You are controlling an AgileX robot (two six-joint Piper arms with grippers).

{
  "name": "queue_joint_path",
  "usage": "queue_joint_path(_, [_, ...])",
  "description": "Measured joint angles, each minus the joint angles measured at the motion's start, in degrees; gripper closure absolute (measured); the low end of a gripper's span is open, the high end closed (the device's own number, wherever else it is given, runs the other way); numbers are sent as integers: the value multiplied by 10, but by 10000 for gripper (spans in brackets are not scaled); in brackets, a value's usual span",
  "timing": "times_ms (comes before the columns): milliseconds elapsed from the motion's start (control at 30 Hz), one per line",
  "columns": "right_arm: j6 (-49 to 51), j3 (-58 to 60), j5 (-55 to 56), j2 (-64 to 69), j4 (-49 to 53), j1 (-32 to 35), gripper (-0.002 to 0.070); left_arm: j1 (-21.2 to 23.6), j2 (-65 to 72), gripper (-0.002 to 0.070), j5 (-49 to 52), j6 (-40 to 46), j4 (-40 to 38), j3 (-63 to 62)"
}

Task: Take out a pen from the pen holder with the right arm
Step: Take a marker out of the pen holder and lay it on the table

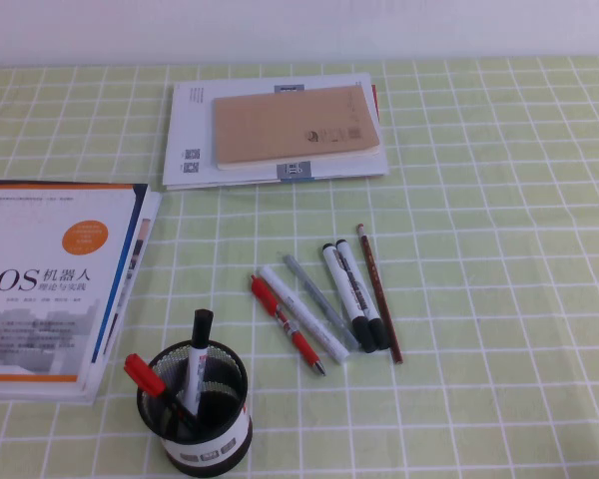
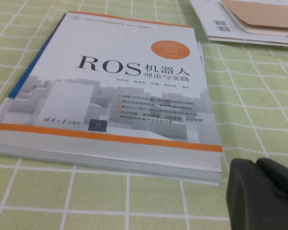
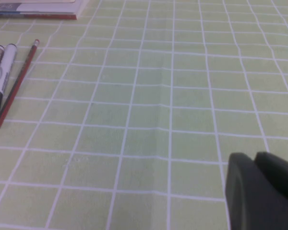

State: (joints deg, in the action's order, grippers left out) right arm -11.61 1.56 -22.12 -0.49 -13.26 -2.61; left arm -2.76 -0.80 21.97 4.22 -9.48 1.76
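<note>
Green-and-white checked cloth [image 1: 499, 299] is covering the table. Nearest the robot, neither arm is showing in the high view. The black right gripper [image 3: 254, 155] is hanging low over bare cloth, shut and holding nothing, well apart from the brown-red wooden pencil [image 3: 17, 81] and the two white markers with black caps [image 3: 4, 67]. The black left gripper [image 2: 257, 165] is sitting just beside the near corner of the white-and-orange ROS textbook [image 2: 125, 81], its fingers lying together, nothing between them.

Next out, the round black mesh pen holder with a white band [image 1: 195, 439] is standing upright at the near edge, left of centre. A red pen [image 1: 142, 374] and a white marker with a black cap [image 1: 195, 359] are leaning inside it; no pen is out of it in a gripper.

Beyond the holder, to its right, a row is lying flat on the cloth: a red ballpoint [image 1: 288, 324], a white pen [image 1: 301, 311], a grey pen [image 1: 319, 299], the two markers, then the pencil. The textbook is lying at the left edge.

Farthest, a tan notebook [image 1: 295, 122] is resting on a stack of white booklets [image 1: 190, 130].
</note>
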Motion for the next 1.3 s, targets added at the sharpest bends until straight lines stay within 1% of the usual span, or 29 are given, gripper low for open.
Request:
queue_joint_path(1033, [0, 0, 4, 0, -8, 0, 689, 0, 0, 683, 0, 0, 0, 0])
queue_joint_path(1133, [0, 0, 30, 0, -35, 0, 689, 0, 0, 683, 0, 0, 0, 0])
queue_joint_path(1300, [0, 0, 92, 0, -133, 0, 689, 0, 0, 683, 0, 0, 0, 0])
